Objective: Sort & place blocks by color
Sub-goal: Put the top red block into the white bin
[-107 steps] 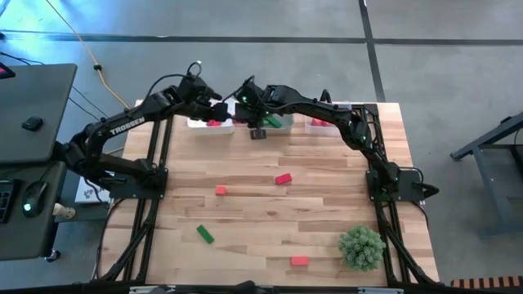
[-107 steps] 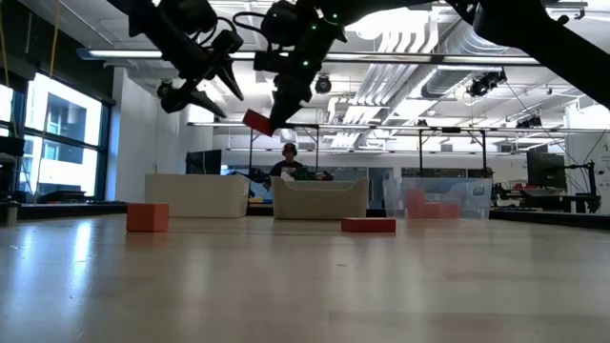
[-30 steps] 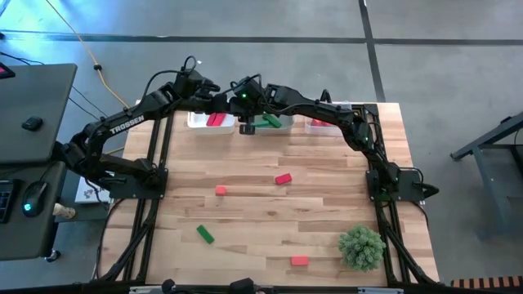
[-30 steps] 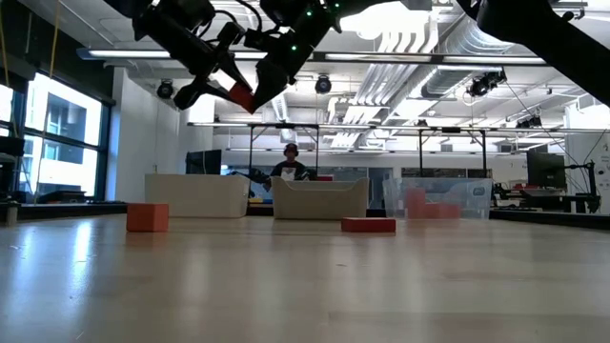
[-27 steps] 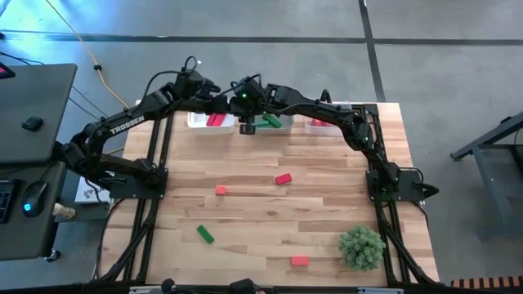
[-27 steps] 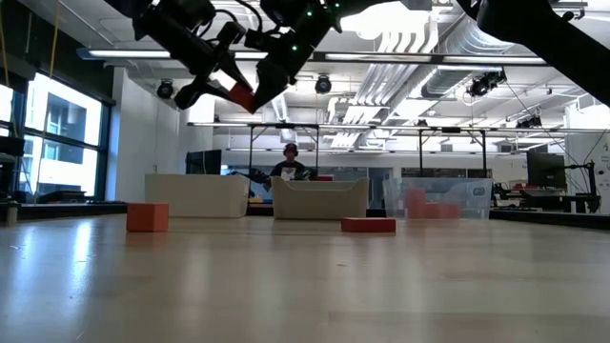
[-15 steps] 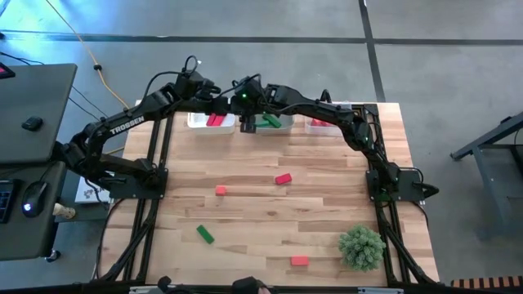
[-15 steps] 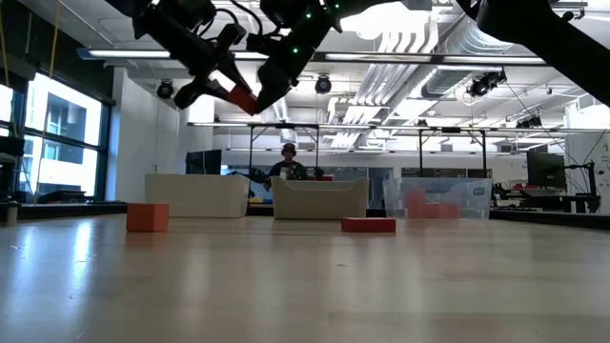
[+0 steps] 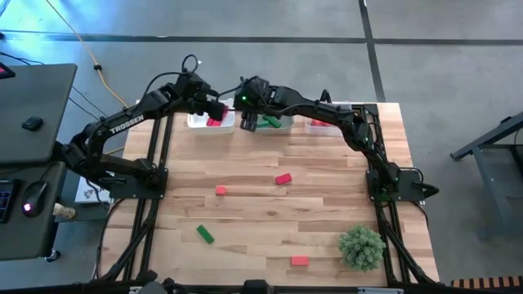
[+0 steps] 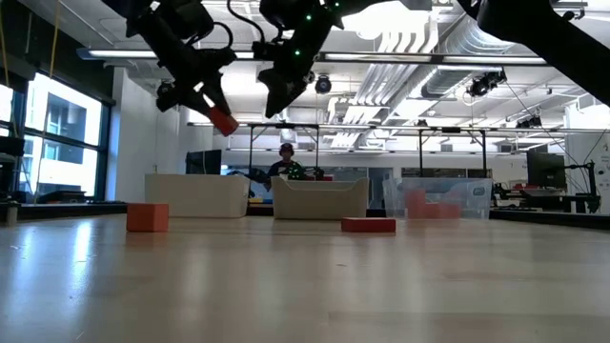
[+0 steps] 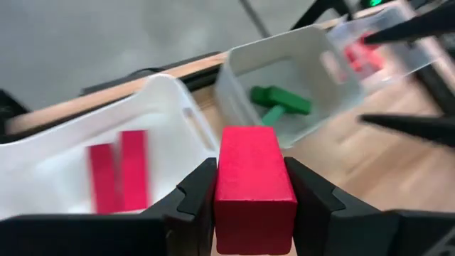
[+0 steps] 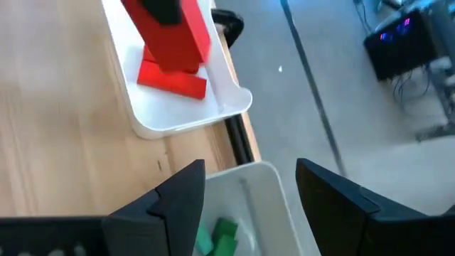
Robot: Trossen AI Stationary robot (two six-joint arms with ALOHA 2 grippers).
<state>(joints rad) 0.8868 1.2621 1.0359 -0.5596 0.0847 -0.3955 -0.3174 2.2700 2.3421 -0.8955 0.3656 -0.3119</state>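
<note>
My left gripper [image 9: 214,112] is shut on a crimson red block [image 11: 252,178], held in the air over the left white bin [image 9: 204,124]. That bin holds two red blocks [image 11: 117,171]. My right gripper [image 12: 249,206] stands open and empty just to the right, over the middle bin [image 9: 274,122] with its green blocks [image 11: 281,99]. In the low view the held red block [image 10: 224,121] shows a little apart from the right gripper [image 10: 276,100]. On the table lie a red block [image 9: 283,178], an orange block [image 9: 221,190], a green block [image 9: 204,234] and another red block [image 9: 299,261]. My left gripper pinches the red block's two opposite long sides [image 11: 222,186] between its two fingers [image 11: 195,192], and the block reaches forward past the fingertips. The fingers slant downward from the table's left side. The block is lifted clear, above the left bin.
A clear bin [image 9: 320,124] with red pieces stands to the right of the middle bin at the far edge. A bushy green plant [image 9: 361,247] sits near the front right corner. Bare wood lies between the loose blocks at mid-table.
My right gripper has opened and let go of the red block, which stays in my left gripper. My left gripper has drawn the block away from the right gripper, toward the table's left, over the left bin.
</note>
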